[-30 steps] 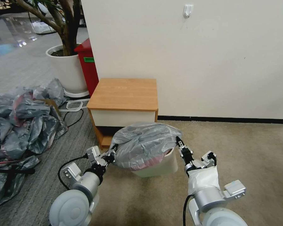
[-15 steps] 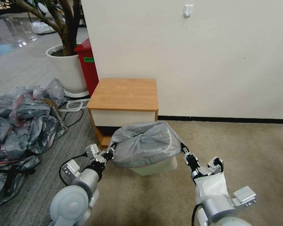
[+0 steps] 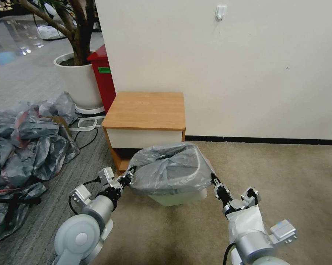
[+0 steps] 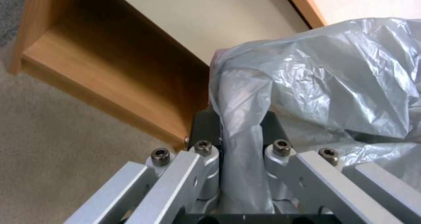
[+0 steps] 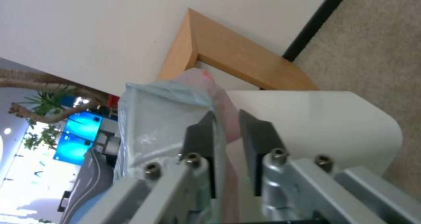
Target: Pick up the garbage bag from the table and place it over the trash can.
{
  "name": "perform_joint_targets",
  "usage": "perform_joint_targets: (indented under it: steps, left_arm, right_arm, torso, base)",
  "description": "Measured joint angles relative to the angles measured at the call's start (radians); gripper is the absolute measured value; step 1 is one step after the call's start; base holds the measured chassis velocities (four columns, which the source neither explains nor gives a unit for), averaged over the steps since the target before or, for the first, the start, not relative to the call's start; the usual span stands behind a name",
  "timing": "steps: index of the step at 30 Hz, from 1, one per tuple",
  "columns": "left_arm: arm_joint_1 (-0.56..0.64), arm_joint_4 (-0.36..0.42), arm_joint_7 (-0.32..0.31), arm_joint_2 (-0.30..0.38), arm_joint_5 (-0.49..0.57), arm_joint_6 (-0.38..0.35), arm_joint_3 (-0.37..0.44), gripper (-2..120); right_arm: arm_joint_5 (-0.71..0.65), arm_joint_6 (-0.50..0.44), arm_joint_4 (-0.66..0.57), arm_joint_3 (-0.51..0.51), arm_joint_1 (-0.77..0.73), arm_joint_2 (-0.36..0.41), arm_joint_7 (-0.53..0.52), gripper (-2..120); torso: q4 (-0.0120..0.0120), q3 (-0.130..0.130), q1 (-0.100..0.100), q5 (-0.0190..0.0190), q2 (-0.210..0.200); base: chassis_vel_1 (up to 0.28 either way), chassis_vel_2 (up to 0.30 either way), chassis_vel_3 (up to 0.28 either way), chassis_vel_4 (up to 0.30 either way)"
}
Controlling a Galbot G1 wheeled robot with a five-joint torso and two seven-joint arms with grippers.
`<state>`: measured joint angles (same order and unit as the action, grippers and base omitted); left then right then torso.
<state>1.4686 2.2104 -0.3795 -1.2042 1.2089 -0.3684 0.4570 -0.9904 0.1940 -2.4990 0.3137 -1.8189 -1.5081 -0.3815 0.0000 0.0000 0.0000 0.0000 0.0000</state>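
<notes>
The table (image 3: 145, 110) stands against the wall. Before it on the carpet, the trash can (image 3: 177, 196) wears the garbage bag (image 3: 169, 169) stretched over its top. The left gripper (image 3: 128, 179) clamps the bag's left edge; the right gripper (image 3: 212, 178) holds its fingers slightly open at its right, pink-tinted edge.

Both arms stretched forward and low, left gripper (image 3: 128, 178) and right gripper (image 3: 213, 179) set well apart at like height, the left with fingers (image 5: 198, 141) clamped on a fold of thin plastic, the right with fingers slightly open at its edge.
</notes>
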Motion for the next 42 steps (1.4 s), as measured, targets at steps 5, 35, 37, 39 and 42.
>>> perform_joint_targets:
  steps: [5,35,37,39,42]
  left_arm:
    - [-0.012,-0.012,0.001,0.003,0.008,-0.005,-0.003,9]
    - [0.006,0.028,0.002,0.029,0.096,-0.038,0.000,9]
    - [0.006,0.028,0.002,0.027,0.096,-0.039,-0.001,9]
    - [0.006,0.028,0.002,0.026,0.096,-0.039,-0.002,9]
    - [0.007,0.028,0.002,0.025,0.095,-0.040,-0.002,9]
  right_arm:
    - [-0.001,-0.009,0.000,0.022,-0.005,0.007,0.027,37]
    - [-0.024,-0.025,0.159,0.057,0.159,-0.075,0.274,91]
    - [-0.027,-0.026,0.160,0.056,0.161,-0.079,0.273,84]
    - [-0.033,-0.026,0.162,0.055,0.164,-0.085,0.271,76]
    - [-0.041,-0.027,0.164,0.054,0.165,-0.091,0.269,61]
  torso:
    - [-0.0002,0.000,0.000,0.0000,0.000]
    - [-0.0001,0.000,0.000,0.0000,0.000]
    - [0.0000,0.000,0.000,0.0000,0.000]
    - [-0.0001,0.000,0.000,0.0000,0.000]
    - [0.0000,0.000,0.000,0.0000,0.000]
  base:
    - [0.000,0.000,0.000,0.000]
    - [0.000,0.000,0.000,0.000]
    - [0.000,0.000,0.000,0.000]
    - [0.000,0.000,0.000,0.000]
    - [0.000,0.000,0.000,0.000]
